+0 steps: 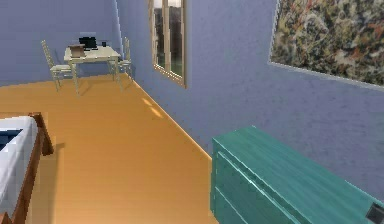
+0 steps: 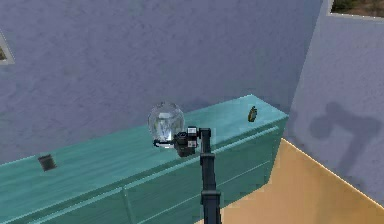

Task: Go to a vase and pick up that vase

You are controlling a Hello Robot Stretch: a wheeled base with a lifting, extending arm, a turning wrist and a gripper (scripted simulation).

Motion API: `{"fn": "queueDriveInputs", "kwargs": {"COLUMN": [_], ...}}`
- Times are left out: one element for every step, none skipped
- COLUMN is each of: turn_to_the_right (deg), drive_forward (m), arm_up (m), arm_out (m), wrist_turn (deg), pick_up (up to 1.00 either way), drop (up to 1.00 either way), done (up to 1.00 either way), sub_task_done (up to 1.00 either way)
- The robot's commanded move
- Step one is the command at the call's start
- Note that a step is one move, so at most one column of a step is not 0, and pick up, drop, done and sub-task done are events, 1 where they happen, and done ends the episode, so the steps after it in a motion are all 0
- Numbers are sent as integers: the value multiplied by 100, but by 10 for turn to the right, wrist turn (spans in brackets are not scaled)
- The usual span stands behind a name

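Observation:
A clear, rounded glass vase [image 2: 164,122] shows above the top of a long teal dresser [image 2: 120,175] in the arm side view. The gripper [image 2: 172,141] is at the vase's lower right, at the end of the dark arm bar rising from the bottom edge. The dresser top lies behind the vase's base, so I cannot tell whether the vase stands on it or whether the gripper holds anything. The same teal dresser [image 1: 285,185] sits at the forward view's lower right, against the blue wall.
A small dark green object [image 2: 252,113] stands near the dresser's right end and a small dark flat item [image 2: 46,162] lies toward its left. Ahead are orange floor, a bed corner [image 1: 15,160], a window [image 1: 168,40], a painting [image 1: 330,40] and a table [image 1: 92,55] with chairs.

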Motion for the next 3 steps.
{"fn": "queueDriveInputs", "kwargs": {"turn_to_the_right": [0, 0, 0], "drive_forward": [0, 0, 0], "arm_up": [0, 10, 0], "arm_out": [0, 0, 0], "wrist_turn": [0, 0, 0], "pick_up": [100, 0, 0], "drop": [0, 0, 0], "done": [0, 0, 100], "sub_task_done": [0, 0, 0]}}
